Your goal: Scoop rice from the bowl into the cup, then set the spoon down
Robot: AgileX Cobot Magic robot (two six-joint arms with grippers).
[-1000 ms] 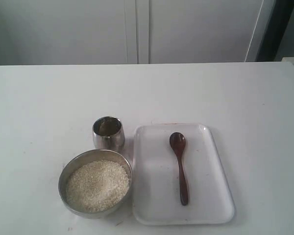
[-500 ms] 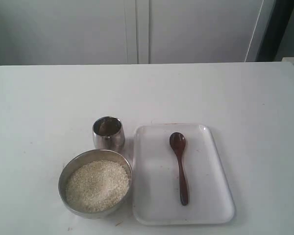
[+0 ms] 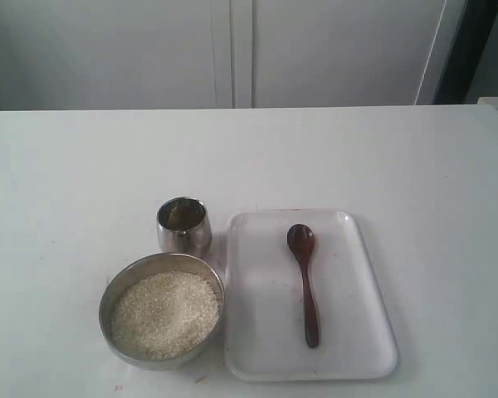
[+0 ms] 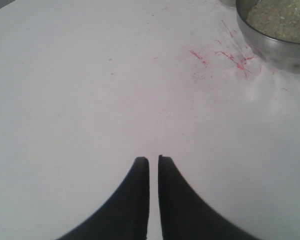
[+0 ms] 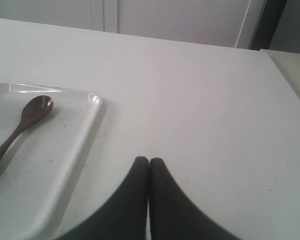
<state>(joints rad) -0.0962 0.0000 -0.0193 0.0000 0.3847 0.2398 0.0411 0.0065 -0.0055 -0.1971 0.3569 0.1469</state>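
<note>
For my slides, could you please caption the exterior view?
Dark wooden spoon on a white rectangular tray, beside a wide steel bowl of rice and small steel cup.

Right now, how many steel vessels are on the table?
2: the cup sits just beyond the bowl of rice, both left of the tray in the exterior view. None looks hidden.

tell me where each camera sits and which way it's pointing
Exterior view: high by the table, looking down toward white cabinet doors; bowl, rice, cup, spoon on tray; no robot parts show.
Left wrist view: low over the table, facing the bowl; the left end effector, shut, shows.
Right wrist view: low over the table, facing tray, spoon and cabinet doors; the right end effector, shut, shows.
Shared: exterior and right wrist see spoon and tray; exterior and left wrist see bowl and rice.
</note>
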